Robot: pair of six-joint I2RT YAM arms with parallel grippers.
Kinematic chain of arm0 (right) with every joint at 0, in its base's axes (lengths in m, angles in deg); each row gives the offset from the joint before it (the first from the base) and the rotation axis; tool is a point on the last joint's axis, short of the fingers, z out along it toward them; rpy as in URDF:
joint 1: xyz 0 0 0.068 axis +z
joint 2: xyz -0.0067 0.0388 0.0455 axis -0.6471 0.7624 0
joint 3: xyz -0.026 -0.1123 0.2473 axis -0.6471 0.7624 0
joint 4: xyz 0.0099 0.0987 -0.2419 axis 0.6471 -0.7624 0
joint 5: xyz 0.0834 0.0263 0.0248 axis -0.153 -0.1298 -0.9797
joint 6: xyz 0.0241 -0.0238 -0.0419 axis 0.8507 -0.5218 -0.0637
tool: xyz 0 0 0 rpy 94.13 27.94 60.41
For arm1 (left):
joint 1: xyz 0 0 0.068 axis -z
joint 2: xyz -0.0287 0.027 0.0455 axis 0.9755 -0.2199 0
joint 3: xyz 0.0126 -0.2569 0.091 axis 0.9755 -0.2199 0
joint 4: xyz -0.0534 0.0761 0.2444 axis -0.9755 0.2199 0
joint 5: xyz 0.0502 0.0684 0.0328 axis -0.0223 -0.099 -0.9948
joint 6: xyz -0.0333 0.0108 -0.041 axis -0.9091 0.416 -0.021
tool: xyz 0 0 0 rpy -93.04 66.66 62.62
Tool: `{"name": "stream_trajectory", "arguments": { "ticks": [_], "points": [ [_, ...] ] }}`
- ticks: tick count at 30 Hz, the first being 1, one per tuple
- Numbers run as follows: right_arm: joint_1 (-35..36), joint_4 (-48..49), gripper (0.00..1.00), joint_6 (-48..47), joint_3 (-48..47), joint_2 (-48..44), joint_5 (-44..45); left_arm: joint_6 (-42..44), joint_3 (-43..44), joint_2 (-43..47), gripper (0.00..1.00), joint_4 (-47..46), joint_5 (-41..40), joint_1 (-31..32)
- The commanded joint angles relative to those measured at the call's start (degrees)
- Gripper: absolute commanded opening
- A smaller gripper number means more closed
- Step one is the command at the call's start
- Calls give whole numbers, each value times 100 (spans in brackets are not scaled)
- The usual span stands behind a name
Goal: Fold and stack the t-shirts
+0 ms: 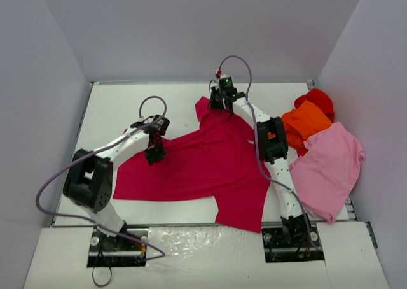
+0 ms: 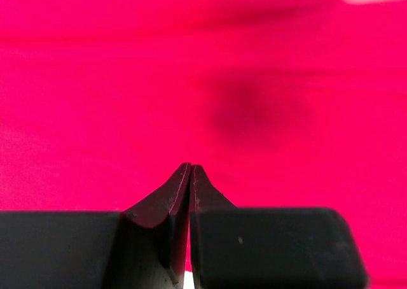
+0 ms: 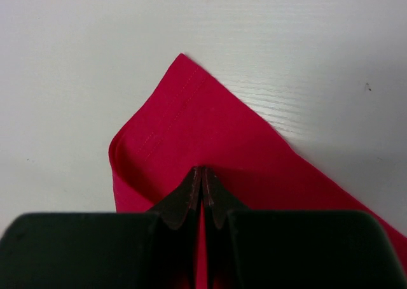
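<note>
Jaws on both arms were pressed together, tips meeting. The crimson shirt (image 1: 203,165) lay spread open across the middle of the table (image 1: 121,104), not yet folded, with one sleeve toward the near edge and another toward the far side.

The right gripper (image 1: 219,103) sat low at that far sleeve. Its wrist view showed the hemmed sleeve corner (image 3: 184,130) flat on the table just ahead of the closed tips, probably so that edge could be caught for a first fold. Whether any cloth was truly pinched there was not clear.

The left gripper (image 1: 154,154) hung low over the shirt's left part, with cloth filling its blurred wrist view, likely to pin or draw that side.

The orange shirt (image 1: 310,122), pink shirt (image 1: 329,165) and red shirt (image 1: 316,99) lay bunched together at the table's right edge, apart from the working space.
</note>
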Motion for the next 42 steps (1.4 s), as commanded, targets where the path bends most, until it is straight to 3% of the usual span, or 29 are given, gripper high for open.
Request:
{"name": "stream_trajectory", "arguments": {
  "ticks": [1, 14, 36, 42],
  "points": [
    [-57, 58, 0, 39, -78, -3, -150, -440, -248, -27, 0, -513, 471, 174],
    [-318, 58, 0, -301, 88, -122, 630, -798, -482, -541, 0, -922, 762, 899],
    [-685, 603, 0, -373, -972, 148, 1072, -763, -895, -896, 0, -1274, 867, 953],
    [-478, 765, 0, -637, 95, -762, 1311, -746, -965, -844, 0, -1273, 858, 953]
  ]
}}
